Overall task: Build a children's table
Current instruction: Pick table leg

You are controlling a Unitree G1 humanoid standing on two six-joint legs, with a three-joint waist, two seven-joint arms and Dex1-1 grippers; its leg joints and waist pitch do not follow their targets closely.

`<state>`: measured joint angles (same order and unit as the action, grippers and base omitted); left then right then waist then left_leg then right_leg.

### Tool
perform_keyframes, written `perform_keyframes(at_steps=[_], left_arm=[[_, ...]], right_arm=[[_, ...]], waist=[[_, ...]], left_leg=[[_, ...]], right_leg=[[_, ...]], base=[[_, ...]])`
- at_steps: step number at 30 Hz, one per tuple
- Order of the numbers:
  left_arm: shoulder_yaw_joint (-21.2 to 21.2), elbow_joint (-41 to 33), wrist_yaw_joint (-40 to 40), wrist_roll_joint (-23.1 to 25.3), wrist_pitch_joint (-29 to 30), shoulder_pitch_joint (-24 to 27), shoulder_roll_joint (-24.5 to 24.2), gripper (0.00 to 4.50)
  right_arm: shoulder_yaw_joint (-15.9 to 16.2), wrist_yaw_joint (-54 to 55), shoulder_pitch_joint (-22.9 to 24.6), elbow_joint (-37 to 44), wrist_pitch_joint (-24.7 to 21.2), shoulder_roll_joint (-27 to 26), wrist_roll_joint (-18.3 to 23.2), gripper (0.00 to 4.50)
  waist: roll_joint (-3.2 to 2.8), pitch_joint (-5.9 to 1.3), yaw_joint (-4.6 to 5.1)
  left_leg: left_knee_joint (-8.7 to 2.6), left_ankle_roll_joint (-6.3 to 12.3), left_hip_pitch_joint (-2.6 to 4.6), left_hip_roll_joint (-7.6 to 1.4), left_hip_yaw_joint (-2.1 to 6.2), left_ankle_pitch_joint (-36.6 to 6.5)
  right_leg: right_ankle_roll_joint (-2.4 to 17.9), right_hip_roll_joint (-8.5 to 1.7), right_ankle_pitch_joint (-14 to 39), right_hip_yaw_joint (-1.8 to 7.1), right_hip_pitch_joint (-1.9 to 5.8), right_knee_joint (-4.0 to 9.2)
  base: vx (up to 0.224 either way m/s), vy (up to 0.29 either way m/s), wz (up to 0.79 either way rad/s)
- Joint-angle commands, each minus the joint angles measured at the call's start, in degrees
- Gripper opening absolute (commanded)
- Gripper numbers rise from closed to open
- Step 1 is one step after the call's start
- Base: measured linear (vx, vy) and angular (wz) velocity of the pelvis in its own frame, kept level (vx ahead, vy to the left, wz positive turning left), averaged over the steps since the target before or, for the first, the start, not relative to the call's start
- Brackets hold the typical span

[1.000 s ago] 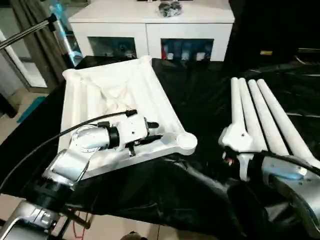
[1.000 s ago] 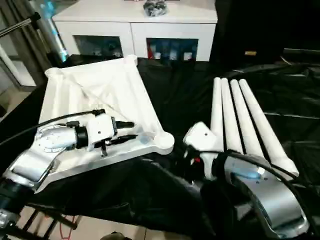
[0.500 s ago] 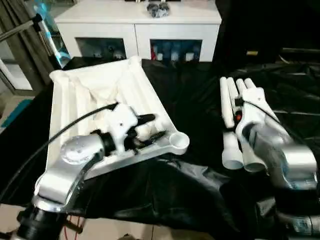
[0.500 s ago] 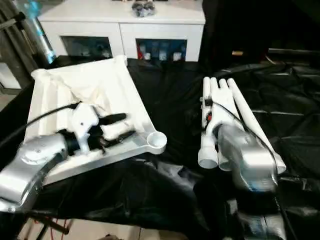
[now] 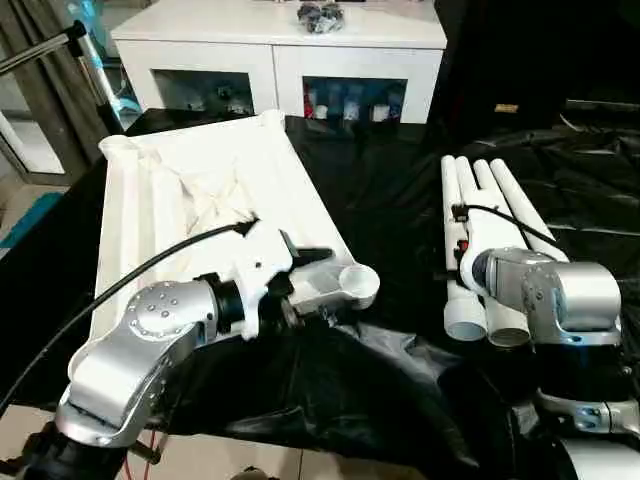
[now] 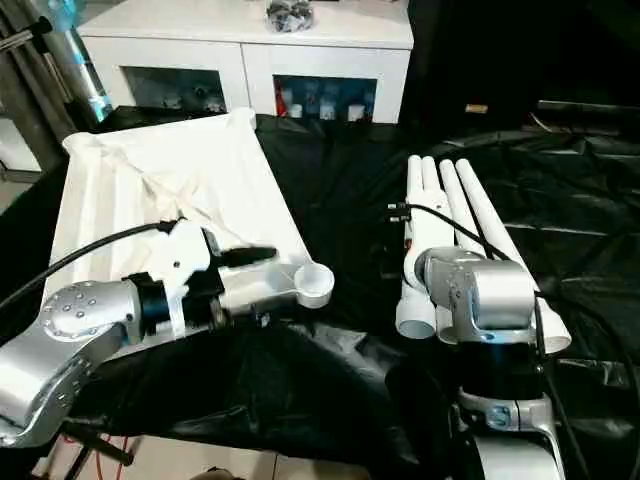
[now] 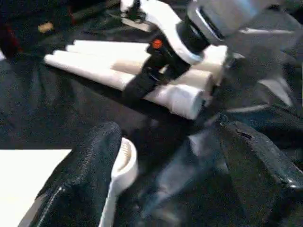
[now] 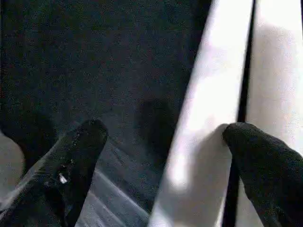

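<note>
The white plastic tabletop [image 5: 200, 200] is lying underside up on the black sheet [image 5: 380, 380] covering the work surface, toward the robot's left; its ribbed underside is facing upward, and a rounded corner socket [image 5: 358, 283] is sitting at the near corner closest to the middle; the four white tapered legs [image 5: 480, 230] are lying side by side on the sheet toward the robot's right, touching one another, well apart from the tabletop, their open wide ends pointing toward the robot.

The left gripper [image 7: 165, 175] is hovering at the tabletop's near edge just beside the corner socket, its two black fingers [image 7: 85, 179] spread wide; one finger is in the air over the tabletop beside the socket, the other is standing over the black sheet.

The right gripper [image 8: 161, 156] is reaching down onto the bundle of legs, its fingers parted; in the right wrist view one fingertip [image 8: 255, 151] is resting in the groove between two legs, while the other is hanging over the dark sheet beside the outermost leg, so the jaws are straddling that leg without closing on it.

Behind the work surface a white cabinet [image 5: 280, 50] with glass doors is standing.
</note>
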<state>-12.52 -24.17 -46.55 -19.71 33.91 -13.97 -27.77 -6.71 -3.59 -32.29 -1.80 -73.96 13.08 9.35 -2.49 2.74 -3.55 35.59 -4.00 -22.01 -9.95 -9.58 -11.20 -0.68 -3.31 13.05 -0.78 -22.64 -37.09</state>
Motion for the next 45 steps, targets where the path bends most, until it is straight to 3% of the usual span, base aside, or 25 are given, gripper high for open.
perform_keyframes(at_steps=[1, 11, 12, 13, 14, 16, 19, 20, 22, 30, 39, 42, 43, 45], left_arm=[[-0.43, -1.47, -0.61, -0.59, 1.38, 0.45, -0.85, 3.73], [-0.30, -3.75, -1.55, -3.42, 5.35, 1.89, -2.83, 3.73], [-0.28, -3.84, -1.49, -3.47, 5.50, 1.91, -2.88, 3.73], [-0.28, -3.86, -1.42, -3.45, 5.52, 1.91, -2.86, 3.73], [-0.32, -3.73, -1.18, -3.34, 5.44, 1.92, -2.80, 3.73], [-0.38, -3.68, -1.08, -3.32, 5.43, 1.92, -2.80, 3.73], [-0.57, -3.80, -0.81, -3.49, 5.69, 2.05, -2.90, 3.77], [-0.86, -3.89, -0.67, -3.42, 5.79, 2.15, -2.87, 3.78], [-1.05, -3.86, -0.59, -3.29, 5.79, 2.14, -2.79, 3.78], [-0.61, -3.28, -0.47, -3.07, 5.39, 1.86, -3.06, 3.78], [0.90, -1.75, 0.87, -2.96, 5.02, 1.01, -2.52, 3.78], [1.37, -0.77, 1.58, -2.63, 4.53, -0.24, -1.84, 3.78], [1.69, -0.21, 2.03, -2.59, 4.40, -0.89, -1.45, 3.78], [2.25, 1.00, 3.05, -2.62, 3.99, -2.21, -0.47, 3.78]], right_arm=[[-0.62, 0.49, -1.41, -0.27, -1.68, 0.29, 0.17, 4.50], [-0.61, -0.71, -1.82, -3.07, -6.72, 0.76, 0.35, 4.50], [-0.38, -0.81, -1.75, -3.56, -7.17, 0.95, 0.33, 4.50], [-0.36, -0.69, -1.73, -3.79, -7.24, 0.98, 0.21, 4.50], [-1.04, -0.74, -1.89, -4.31, -7.58, 0.70, 0.40, 4.50], [-1.36, -0.83, -1.97, -4.50, -7.71, 0.57, 0.53, 4.50], [-1.71, -0.86, -2.37, -5.42, -8.09, 0.41, 0.36, 4.33], [-2.09, -0.99, -2.62, -6.32, -8.03, 0.31, 0.33, 4.13], [-2.45, -1.03, -2.89, -7.23, -7.78, 0.24, 0.30, 3.98], [-2.78, -0.73, -3.43, -8.72, -6.80, 0.07, 0.12, 3.27], [-6.05, 0.81, -3.78, -8.92, -6.19, -1.78, 0.16, 2.59], [-7.38, 1.02, -3.79, -7.89, -6.54, -2.25, 0.49, 2.38], [-8.00, 1.01, -3.86, -7.46, -6.80, -2.47, 0.68, 2.31], [-8.52, 0.93, -3.76, -6.42, -7.05, -2.46, 0.76, 2.16]], waist=[[0.70, -3.68, -0.20], [0.85, -3.58, -0.20], [1.15, -3.56, -0.19], [1.05, -3.59, -0.27], [1.51, -3.62, -0.24], [1.25, -3.62, -0.36], [1.27, -3.67, -0.31], [1.62, -3.68, -0.30], [1.78, -3.65, -0.28], [1.90, -3.61, -0.34], [1.60, -3.67, -0.37], [1.24, -3.77, -0.43], [0.80, -3.81, -0.58], [1.09, -3.81, -0.64]], left_leg=[[-4.17, -2.55, 1.02, -1.65, 0.43, -2.68], [-4.26, -2.97, 1.03, -1.66, 0.40, -3.26], [-4.31, -3.05, 1.07, -1.71, 0.36, -3.44], [-4.30, -3.12, 1.10, -1.71, 0.39, -3.38], [-4.30, -3.04, 1.04, -1.73, 0.32, -2.91], [-4.28, -2.94, 0.99, -1.71, 0.37, -2.40], [-4.28, -3.16, 1.05, -1.72, 0.38, -2.37], [-4.27, -3.06, 0.99, -1.69, 0.34, -2.38], [-4.29, -3.15, 1.07, -1.75, 0.29, -2.76], [-4.32, -3.16, 1.04, -1.74, 0.30, -2.72], [-4.29, -3.42, 1.07, -1.67, 0.32, -2.60], [-4.29, -4.00, 1.17, -1.65, 0.38, -2.72], [-4.23, -4.17, 1.27, -1.61, 0.42, -2.88], [-4.34, -4.28, 1.17, -1.61, 0.46, -3.45]], right_leg=[[10.34, -2.99, -1.36, 1.93, 2.71, 3.70], [10.03, -3.00, -0.01, 1.95, 2.67, 3.82], [10.03, -2.99, 0.25, 1.96, 2.63, 3.88], [10.06, -3.02, 0.26, 1.95, 2.64, 3.81], [9.95, -2.97, -0.33, 1.95, 2.71, 3.82], [9.83, -3.07, -0.80, 1.96, 2.69, 3.72], [9.79, -3.02, -1.39, 1.92, 2.67, 3.69], [10.00, -3.08, -1.45, 1.95, 2.76, 3.69], [9.95, -3.05, -0.96, 1.95, 2.68, 3.73], [9.85, -3.11, -0.63, 1.95, 2.71, 3.74], [10.08, -3.02, -1.41, 1.89, 2.66, 3.67], [9.94, -2.96, -2.17, 1.89, 2.69, 3.63], [9.96, -2.94, -2.36, 1.87, 2.56, 3.57], [9.97, -2.96, -2.66, 1.88, 2.79, 3.64]], base=[[0.000, 0.000, 0.00], [0.000, 0.000, 0.00], [0.000, 0.000, 0.00], [0.000, 0.000, 0.00], [0.000, 0.000, 0.00], [0.000, 0.000, 0.00], [0.000, 0.000, 0.00], [0.000, 0.000, 0.00], [0.000, 0.000, 0.00], [0.000, 0.000, 0.00], [0.000, 0.000, 0.00], [0.000, 0.000, 0.00], [0.000, 0.000, 0.00], [0.000, 0.000, 0.00]])
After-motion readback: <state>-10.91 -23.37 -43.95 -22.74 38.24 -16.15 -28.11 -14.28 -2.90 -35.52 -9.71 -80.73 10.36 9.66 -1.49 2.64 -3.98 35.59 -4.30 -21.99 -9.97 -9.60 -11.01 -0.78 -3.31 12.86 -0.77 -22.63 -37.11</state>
